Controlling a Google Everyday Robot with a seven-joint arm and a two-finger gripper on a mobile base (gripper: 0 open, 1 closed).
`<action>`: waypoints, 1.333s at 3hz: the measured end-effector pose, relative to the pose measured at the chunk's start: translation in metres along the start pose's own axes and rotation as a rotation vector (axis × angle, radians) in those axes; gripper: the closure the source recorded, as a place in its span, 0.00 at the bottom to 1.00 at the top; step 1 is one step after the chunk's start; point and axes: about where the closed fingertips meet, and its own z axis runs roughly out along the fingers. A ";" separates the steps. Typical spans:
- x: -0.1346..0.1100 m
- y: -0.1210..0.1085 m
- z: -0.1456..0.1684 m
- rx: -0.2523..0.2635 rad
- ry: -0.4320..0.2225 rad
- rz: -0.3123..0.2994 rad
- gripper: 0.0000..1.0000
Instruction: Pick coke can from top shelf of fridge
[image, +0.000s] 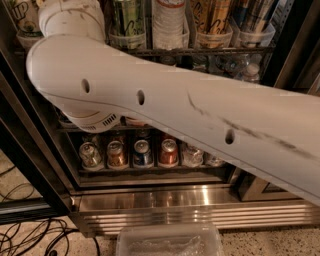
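My white arm (165, 105) crosses the whole view from the right to the upper left and hides much of the fridge (200, 205). My gripper is out of view, beyond the arm's wrist joint (72, 17) at the top left. The top shelf (200, 51) is a dark wire rack with clear tubs holding a green can (127, 17), a clear bottle (170, 17) and tall tan and bluish cans. No coke can shows on this shelf; its left part is hidden behind the arm.
A lower rack holds a silver can (90, 154), a copper can (116, 154), a blue can (142, 153), a red can (168, 151) and clear bottles (192, 154). The black door frame (30, 150) stands at left. A clear plastic box (170, 240) and cables (30, 237) lie on the floor.
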 end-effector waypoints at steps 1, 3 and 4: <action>-0.029 -0.020 -0.008 0.038 -0.071 0.013 1.00; -0.022 -0.039 -0.041 0.011 -0.004 0.028 1.00; 0.000 -0.035 -0.059 -0.069 0.093 0.045 1.00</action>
